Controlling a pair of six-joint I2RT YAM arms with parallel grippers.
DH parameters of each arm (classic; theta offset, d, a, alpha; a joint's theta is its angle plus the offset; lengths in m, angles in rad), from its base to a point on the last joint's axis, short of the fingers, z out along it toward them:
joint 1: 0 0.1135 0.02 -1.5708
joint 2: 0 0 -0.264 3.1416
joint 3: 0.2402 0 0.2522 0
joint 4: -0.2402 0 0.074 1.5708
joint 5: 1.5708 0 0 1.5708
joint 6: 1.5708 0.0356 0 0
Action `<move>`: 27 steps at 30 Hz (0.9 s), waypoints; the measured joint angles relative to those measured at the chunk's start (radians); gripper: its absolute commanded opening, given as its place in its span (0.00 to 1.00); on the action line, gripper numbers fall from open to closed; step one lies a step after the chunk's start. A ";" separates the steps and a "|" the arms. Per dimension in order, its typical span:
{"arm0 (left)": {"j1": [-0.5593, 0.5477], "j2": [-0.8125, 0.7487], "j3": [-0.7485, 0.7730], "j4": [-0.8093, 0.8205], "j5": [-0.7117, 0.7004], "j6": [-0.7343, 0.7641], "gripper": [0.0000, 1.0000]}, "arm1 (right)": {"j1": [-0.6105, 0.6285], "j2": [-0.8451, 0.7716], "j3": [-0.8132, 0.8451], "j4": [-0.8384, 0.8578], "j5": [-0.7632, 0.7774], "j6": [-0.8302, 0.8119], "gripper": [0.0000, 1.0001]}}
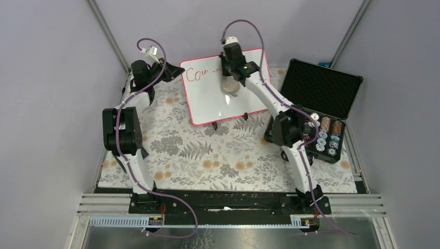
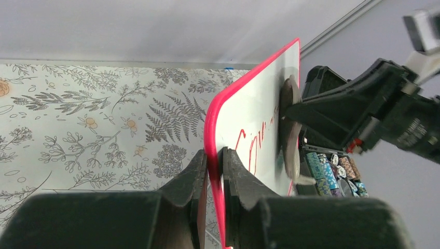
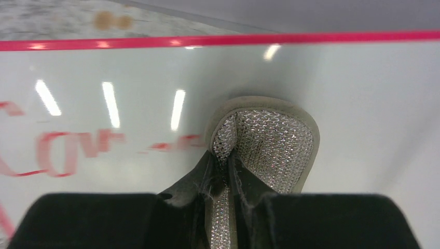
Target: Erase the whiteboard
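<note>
The whiteboard (image 1: 207, 98) stands tilted at the back of the table, pink-red frame, red handwriting (image 1: 197, 75) at its upper left. My left gripper (image 1: 171, 70) is shut on the board's left frame edge (image 2: 214, 155), one finger on each side. My right gripper (image 1: 231, 78) is shut on a grey pad with a glittery silver backing (image 3: 270, 140) and presses it flat against the board face, right of the remaining red letters (image 3: 57, 153). In the left wrist view the pad (image 2: 290, 129) lies against the board beside the writing (image 2: 254, 142).
An open black foam-lined case (image 1: 319, 93) stands at the right, with several stacks of poker chips (image 1: 324, 136) in its tray. A floral mat (image 1: 207, 155) covers the table. Grey walls close in at the back and sides.
</note>
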 measured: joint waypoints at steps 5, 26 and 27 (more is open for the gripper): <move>0.000 -0.007 0.001 -0.020 -0.002 0.013 0.00 | 0.143 0.112 0.199 -0.013 -0.058 0.009 0.00; -0.016 -0.042 0.000 -0.048 0.000 0.088 0.00 | 0.080 -0.068 -0.143 0.087 -0.069 0.031 0.00; -0.018 -0.044 0.000 -0.050 0.000 0.090 0.00 | 0.059 -0.095 -0.198 0.107 -0.062 0.031 0.00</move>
